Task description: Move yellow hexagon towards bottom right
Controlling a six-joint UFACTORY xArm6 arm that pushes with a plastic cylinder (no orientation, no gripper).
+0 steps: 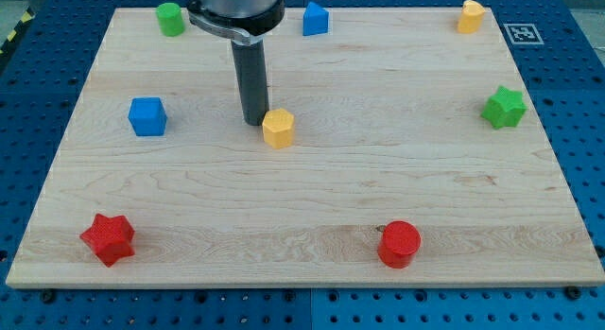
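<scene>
The yellow hexagon [278, 128] lies on the wooden board [312, 207], a little left of the middle. My tip [254, 120] rests on the board right at the hexagon's upper left side, touching it or nearly so. The dark rod rises from there to the arm's head at the view's top.
A blue cube [147, 116] lies at the left. A green cylinder [170, 19] and a blue house-shaped block [315, 20] lie at the top, a yellow block [470, 17] at the top right. A green star [504, 107] lies right, a red star [108, 238] bottom left, a red cylinder [399, 244] at the bottom.
</scene>
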